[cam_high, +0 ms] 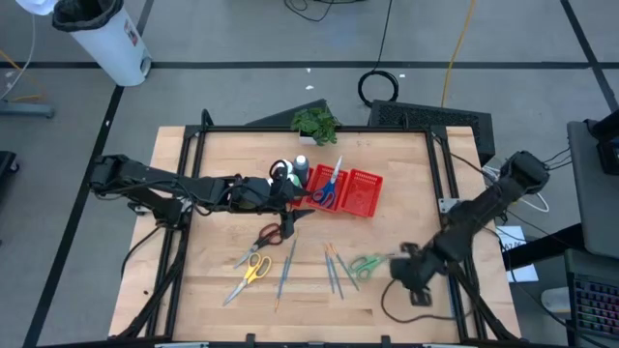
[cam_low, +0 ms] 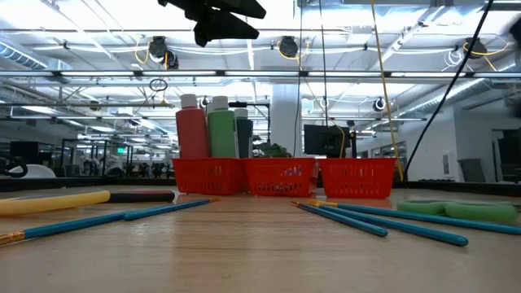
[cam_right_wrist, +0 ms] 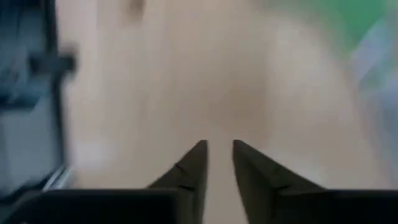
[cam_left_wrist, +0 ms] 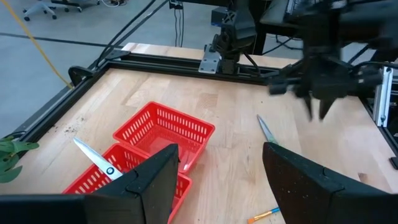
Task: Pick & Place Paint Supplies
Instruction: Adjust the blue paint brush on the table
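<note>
Dark left tool (cam_high: 290,198) – outstretched over tray (cam_high: 366,193)

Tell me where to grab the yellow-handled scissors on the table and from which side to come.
Grip the yellow-handled scissors from straight above, across the neck where handles meet blades. They lie flat on the table, blades pointing toward its front-left corner, so only a top-down pinch looks workable. The left gripper is nearer, hovering by the red tray.

I get even, bright overhead light on the table (cam_high: 387,280), with soft shadows. My right wrist view is smeared with blur; ceiling lights (cam_low: 163,49) glare in the low view.
</note>
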`<state>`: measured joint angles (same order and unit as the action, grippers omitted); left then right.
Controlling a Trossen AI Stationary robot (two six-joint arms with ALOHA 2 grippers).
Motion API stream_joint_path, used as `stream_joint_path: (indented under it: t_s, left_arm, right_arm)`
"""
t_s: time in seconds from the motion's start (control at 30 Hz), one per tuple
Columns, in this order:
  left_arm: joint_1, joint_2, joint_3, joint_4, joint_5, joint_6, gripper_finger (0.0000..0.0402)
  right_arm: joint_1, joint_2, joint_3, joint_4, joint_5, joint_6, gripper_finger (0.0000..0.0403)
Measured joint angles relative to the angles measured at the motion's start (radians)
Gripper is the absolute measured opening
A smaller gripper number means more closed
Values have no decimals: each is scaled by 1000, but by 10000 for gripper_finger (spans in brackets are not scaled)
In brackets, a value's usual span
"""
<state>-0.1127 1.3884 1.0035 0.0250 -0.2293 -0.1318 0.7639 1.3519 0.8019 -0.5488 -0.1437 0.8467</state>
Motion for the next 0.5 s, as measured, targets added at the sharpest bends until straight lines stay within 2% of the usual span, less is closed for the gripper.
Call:
stream_joint_path:
  t_s: [0.07,0.2,0.33,0.4,0.5]
  left_arm:
    - [0,0,0,0,0,0,241]
    - [0,0,0,0,-1,-1,241]
    - [0,0,0,0,-1,-2,241]
    - [0,0,0,0,-1,-2,241]
    - [0,0,0,0,-1,-2,241]
  right_arm:
    - [48,42,56,-50,-114,104,12]
    - [138,140,115,-42,-248,286,5]
    - [224,235,117,11,-438,449,1]
    - [259,269,117,56,-490,502,1]
    - [299,309,117,115,-504,565,1]
